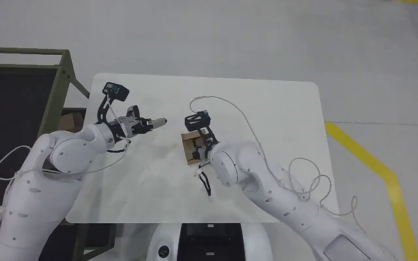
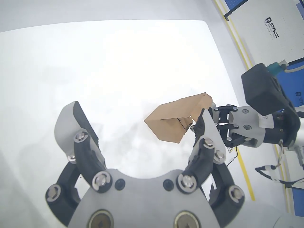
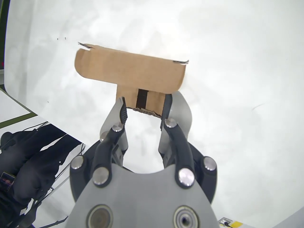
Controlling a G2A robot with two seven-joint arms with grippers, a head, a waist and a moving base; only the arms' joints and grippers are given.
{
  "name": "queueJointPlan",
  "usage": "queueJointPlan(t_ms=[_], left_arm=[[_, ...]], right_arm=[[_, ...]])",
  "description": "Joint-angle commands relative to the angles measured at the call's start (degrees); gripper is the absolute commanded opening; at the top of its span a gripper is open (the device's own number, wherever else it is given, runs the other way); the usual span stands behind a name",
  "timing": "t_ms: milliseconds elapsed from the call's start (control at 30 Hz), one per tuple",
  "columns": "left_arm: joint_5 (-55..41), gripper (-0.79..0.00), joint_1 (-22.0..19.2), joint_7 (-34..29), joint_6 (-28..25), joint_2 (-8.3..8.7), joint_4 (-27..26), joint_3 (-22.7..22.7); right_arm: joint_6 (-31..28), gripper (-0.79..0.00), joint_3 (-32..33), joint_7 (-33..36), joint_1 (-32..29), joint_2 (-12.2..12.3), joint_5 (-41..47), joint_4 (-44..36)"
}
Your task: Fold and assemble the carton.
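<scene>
Near the middle of the white counter (image 1: 261, 104), the right claw (image 3: 144, 110) clamps the small brown cardboard carton (image 3: 130, 72), apparently bracing it for folding. Left of it, the left claw (image 1: 157, 122) hangs wide open and probably must next press the loose flap shut.

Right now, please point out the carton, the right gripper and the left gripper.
carton (image 3: 129, 68): right wrist view, on its wide brown flap.
right gripper (image 3: 144, 104): right wrist view, midway between its fingertips.
left gripper (image 2: 140, 109): left wrist view, midway between its fingertips.
</scene>
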Motion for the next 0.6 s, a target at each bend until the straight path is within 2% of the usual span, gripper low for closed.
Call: queueJointPlan(t_ms=[0, 567], left_arm=[[0.0, 0.000, 0.0, 0.0, 0.0, 0.00, 0.0, 0.0], [0.0, 0.000, 0.0, 0.0, 0.0, 0.00, 0.0, 0.0]], right_arm=[[0.6, -0.563, -0.6, 0.2, 1.1, -0.6, 0.1, 1.2], [0.6, -0.597, -3.5, -1.0, 5.2, -4.5, 1.5, 12.3]])
